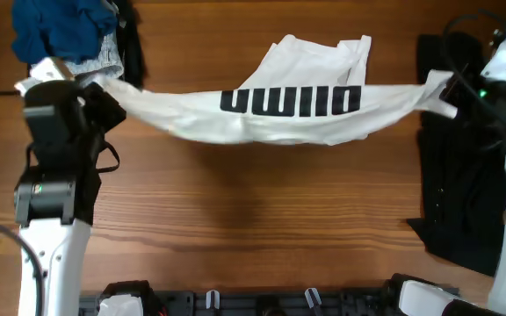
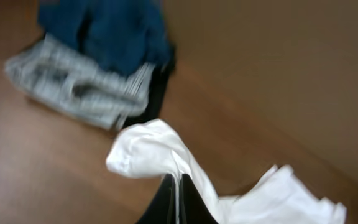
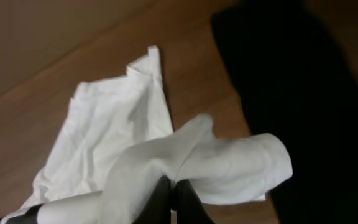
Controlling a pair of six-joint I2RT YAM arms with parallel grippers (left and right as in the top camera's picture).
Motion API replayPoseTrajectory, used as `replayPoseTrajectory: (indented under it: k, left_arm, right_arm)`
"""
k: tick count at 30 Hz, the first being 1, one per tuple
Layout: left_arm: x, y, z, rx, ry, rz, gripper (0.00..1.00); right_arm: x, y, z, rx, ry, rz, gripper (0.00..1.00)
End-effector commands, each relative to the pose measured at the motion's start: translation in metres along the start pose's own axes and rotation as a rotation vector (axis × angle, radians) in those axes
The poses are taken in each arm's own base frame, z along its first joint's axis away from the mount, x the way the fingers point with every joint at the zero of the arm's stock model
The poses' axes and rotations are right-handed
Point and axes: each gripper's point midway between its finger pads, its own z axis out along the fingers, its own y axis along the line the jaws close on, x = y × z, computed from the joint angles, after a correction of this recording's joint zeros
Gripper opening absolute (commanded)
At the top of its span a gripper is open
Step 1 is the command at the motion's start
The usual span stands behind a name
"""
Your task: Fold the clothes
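Observation:
A large white shirt [image 1: 279, 110] with black printed marks hangs stretched between my two grippers above the wooden table [image 1: 262, 211]. My left gripper [image 1: 104, 81] is shut on its left end; in the left wrist view the fabric [image 2: 151, 149] is pinched between the black fingers [image 2: 178, 186]. My right gripper [image 1: 446, 86] is shut on its right end; in the right wrist view the fingers [image 3: 173, 190] clamp a bunched fold of the shirt [image 3: 229, 165]. The shirt's far part lies on the table [image 3: 114, 121].
A pile of clothes with a blue garment [image 1: 60, 26] and a grey striped one [image 2: 79, 87] sits at the far left. A black garment [image 1: 459, 175] lies along the right side, also in the right wrist view [image 3: 303, 81]. Black mounts line the front edge.

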Motion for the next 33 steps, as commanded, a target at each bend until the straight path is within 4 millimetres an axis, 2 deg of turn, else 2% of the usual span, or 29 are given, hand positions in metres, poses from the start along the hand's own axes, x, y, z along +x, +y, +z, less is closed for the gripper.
replayPoseTrajectory:
  k: [1,2,4,6,8,9,10,11,13,14,15,17,19,22,24,26,27,28,29,30,32,33]
  left_arm:
    - [-0.067,-0.029,-0.048,0.106,-0.249,0.053,0.04]
    - [-0.081,-0.036,-0.062,0.138,-0.305,0.047,0.04]
    - [-0.119,-0.06,-0.115,0.264,-0.479,0.035,0.04]
    - [-0.138,-0.077,-0.156,0.377,-0.594,0.037,0.04]
    - [-0.149,-0.093,-0.2,0.503,-0.695,0.056,0.04]
    - [-0.151,-0.098,-0.216,0.547,-0.726,0.067,0.04]
    - [-0.15,-0.1,-0.223,0.567,-0.734,0.073,0.04]
    - [-0.149,-0.101,-0.224,0.572,-0.729,0.076,0.04]
    - [-0.145,-0.1,-0.207,0.55,-0.684,0.077,0.04]
    - [-0.142,-0.1,-0.195,0.538,-0.655,0.078,0.04]
    - [-0.141,-0.1,-0.184,0.528,-0.634,0.078,0.04]
    - [-0.143,-0.104,-0.161,0.517,-0.609,0.075,0.04]
    - [-0.153,-0.123,-0.146,0.61,-0.621,0.063,0.04]
    - [-0.167,-0.18,-0.132,0.917,-0.68,-0.032,0.04]
    - [-0.159,-0.231,-0.119,1.102,-0.68,-0.094,0.04]
    - [-0.148,-0.293,-0.113,1.237,-0.632,-0.129,0.04]
    - [-0.141,-0.336,-0.12,1.323,-0.608,-0.141,0.04]
    - [-0.136,-0.36,-0.123,1.355,-0.583,-0.137,0.04]
    - [-0.131,-0.373,-0.119,1.35,-0.551,-0.125,0.04]
    - [-0.121,-0.387,-0.103,1.271,-0.508,-0.039,0.04]
    - [-0.11,-0.377,-0.064,1.084,-0.462,0.054,0.04]
    - [-0.108,-0.371,-0.053,1.038,-0.438,0.077,0.04]
  right_arm:
    - [-0.049,0.022,-0.051,-0.051,-0.177,-0.067,0.04]
    - [-0.061,0.028,-0.067,-0.066,-0.223,-0.075,0.04]
    - [-0.087,0.039,-0.112,-0.092,-0.344,-0.092,0.04]
    - [-0.104,0.043,-0.159,-0.096,-0.458,-0.105,0.04]
    - [-0.112,0.046,-0.208,-0.096,-0.575,-0.112,0.04]
    - [-0.112,0.051,-0.222,-0.116,-0.605,-0.12,0.04]
    - [-0.107,0.057,-0.228,-0.15,-0.606,-0.133,0.04]
    - [-0.1,0.061,-0.225,-0.177,-0.573,-0.138,0.04]
    - [-0.086,0.066,-0.204,-0.224,-0.461,-0.141,0.14]
    - [-0.076,0.073,-0.187,-0.278,-0.377,-0.172,0.26]
    - [-0.065,0.078,-0.166,-0.332,-0.276,-0.194,0.31]
    - [-0.051,0.076,-0.124,-0.374,-0.114,-0.201,0.35]
    - [-0.049,0.076,-0.095,-0.413,-0.033,-0.202,0.37]
    - [-0.052,0.082,-0.063,-0.502,0.038,-0.182,0.38]
    - [-0.053,0.08,-0.052,-0.505,0.051,-0.187,0.4]
    - [-0.054,0.08,-0.051,-0.504,0.05,-0.196,0.42]
    - [-0.054,0.08,-0.051,-0.504,0.05,-0.197,0.43]
    - [-0.053,0.08,-0.051,-0.504,0.05,-0.197,0.44]
    - [-0.053,0.08,-0.051,-0.503,0.051,-0.197,0.46]
    - [-0.053,0.079,-0.05,-0.5,0.047,-0.211,0.51]
    - [-0.054,0.078,-0.048,-0.497,0.045,-0.221,0.55]
    - [-0.054,0.078,-0.046,-0.497,0.049,-0.219,0.56]
